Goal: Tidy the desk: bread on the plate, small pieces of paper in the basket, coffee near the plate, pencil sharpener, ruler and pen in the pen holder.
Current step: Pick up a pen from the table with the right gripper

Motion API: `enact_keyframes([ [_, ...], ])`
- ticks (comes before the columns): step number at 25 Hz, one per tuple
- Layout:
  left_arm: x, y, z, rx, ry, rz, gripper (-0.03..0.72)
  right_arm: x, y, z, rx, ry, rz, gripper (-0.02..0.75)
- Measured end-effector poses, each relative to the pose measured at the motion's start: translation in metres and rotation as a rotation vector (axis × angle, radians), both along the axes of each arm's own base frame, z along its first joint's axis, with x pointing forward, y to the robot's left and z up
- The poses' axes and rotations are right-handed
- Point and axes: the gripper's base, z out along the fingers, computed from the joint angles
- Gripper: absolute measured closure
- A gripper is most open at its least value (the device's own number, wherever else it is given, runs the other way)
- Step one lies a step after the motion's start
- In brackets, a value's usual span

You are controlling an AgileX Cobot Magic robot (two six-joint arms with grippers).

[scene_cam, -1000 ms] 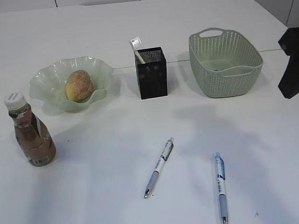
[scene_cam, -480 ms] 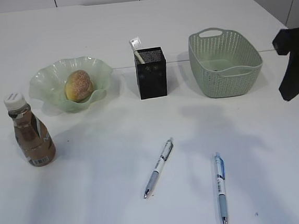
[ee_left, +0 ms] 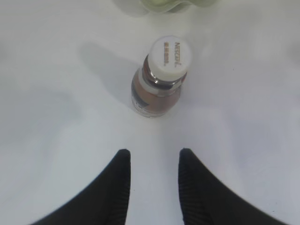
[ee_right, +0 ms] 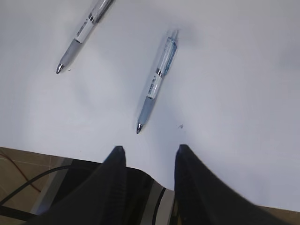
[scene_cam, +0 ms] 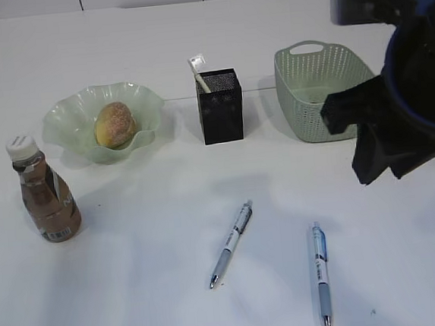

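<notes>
White desk (scene_cam: 139, 307): I see a plain pale top carrying everything, its near edge showing in my right wrist view.
Blue pen (scene_cam: 321, 274): nearest to me, right of centre, tip pointing at the near edge; in the right wrist view (ee_right: 157, 82) it lies flat just beyond the claw.
Grey pen (scene_cam: 231, 244): a little farther back and to the left, slanted, tip toward the near left, well apart from the blue pen.
Right gripper (ee_right: 146, 154): my right claw hangs over the desk's near edge, jaws partly apart and gripping nothing; its dark arm fills the right of the exterior view.
Left gripper (ee_left: 151, 157): jaws partly apart and bare, held above the desk just short of the bottle.
Coffee bottle (scene_cam: 44, 189): upright at the left, white cap on, near the plate's front-left.
Plate (scene_cam: 65, 115): a wavy pale green dish, farther back.
Bread (scene_cam: 115, 124): a round roll resting on the plate.
Pen holder (scene_cam: 221, 106): black mesh, centre rear, a pale ruler (scene_cam: 199, 71) leaning out of it.
Basket (scene_cam: 309, 79): green weave, rear right, partly hidden by the right arm.
</notes>
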Motion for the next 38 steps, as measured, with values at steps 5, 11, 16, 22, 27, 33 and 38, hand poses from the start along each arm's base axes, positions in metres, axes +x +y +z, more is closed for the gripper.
enact_keyframes([
  [5,0.000,0.000,0.000,-0.002,0.000,0.000,0.450,0.006,0.007,-0.012,-0.037,0.032,-0.039,0.448],
  [11,0.000,0.000,0.000,-0.002,0.000,0.000,0.450,0.025,0.016,-0.037,-0.056,0.064,-0.154,0.444],
  [16,0.000,0.000,0.000,-0.004,0.001,0.001,0.450,0.039,0.028,-0.058,-0.004,0.099,-0.247,0.418],
  [22,0.000,0.000,0.000,-0.004,0.001,0.001,0.450,0.048,0.037,-0.082,0.005,0.170,-0.271,0.416],
  [27,0.000,0.000,0.000,-0.004,0.001,0.001,0.450,0.057,0.031,-0.090,0.031,0.184,-0.290,0.415],
  [33,0.000,0.000,0.000,-0.004,0.001,0.001,0.450,0.064,0.022,-0.095,0.021,0.191,-0.274,0.415],
  [38,0.000,0.000,0.000,-0.004,-0.002,0.001,0.450,0.066,0.023,-0.104,0.001,0.210,-0.237,0.414],
])
